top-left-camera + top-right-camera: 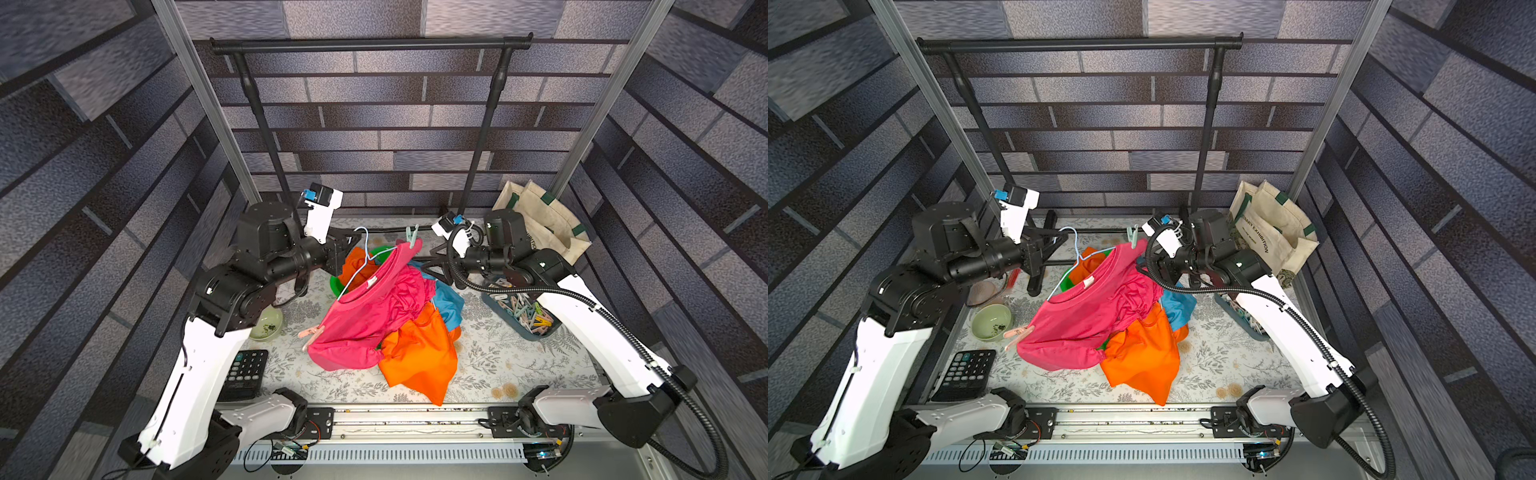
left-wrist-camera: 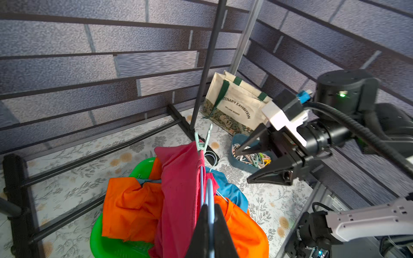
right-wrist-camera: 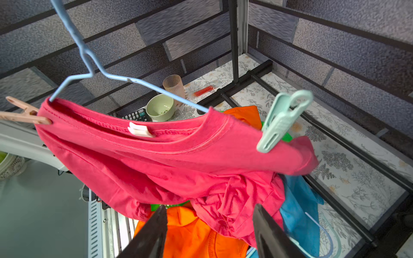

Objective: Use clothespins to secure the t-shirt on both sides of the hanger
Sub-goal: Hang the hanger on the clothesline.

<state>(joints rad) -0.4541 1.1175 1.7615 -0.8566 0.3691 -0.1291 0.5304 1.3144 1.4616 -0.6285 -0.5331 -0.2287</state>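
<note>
A pink t-shirt [image 1: 365, 307] [image 3: 178, 152] hangs on a pale blue wire hanger [image 1: 360, 259] [image 3: 89, 64], held tilted above the table. My left gripper [image 1: 354, 241] [image 2: 210, 215] is shut on the hanger's wire near its hook. A mint clothespin [image 1: 412, 237] [image 3: 281, 122] [image 2: 202, 143] grips one shoulder. A beige clothespin [image 1: 309, 332] [image 3: 22, 115] grips the other. My right gripper [image 1: 436, 259] [image 3: 210, 207] [image 2: 242, 167] stands open beside the mint clothespin's end of the shirt, with nothing between its fingers. Several spare clothespins lie in a dark blue tray [image 1: 525, 318] [image 2: 232, 156].
Orange [image 1: 419, 357] and blue [image 1: 451, 305] garments spill from a green basin [image 2: 98, 241] under the shirt. A green bowl [image 1: 266, 326], a calculator [image 1: 245, 374] and a cup [image 3: 173, 83] sit at the left. A tote bag [image 1: 540, 224] leans back right. A black clothes rack [image 1: 370, 43] spans the back.
</note>
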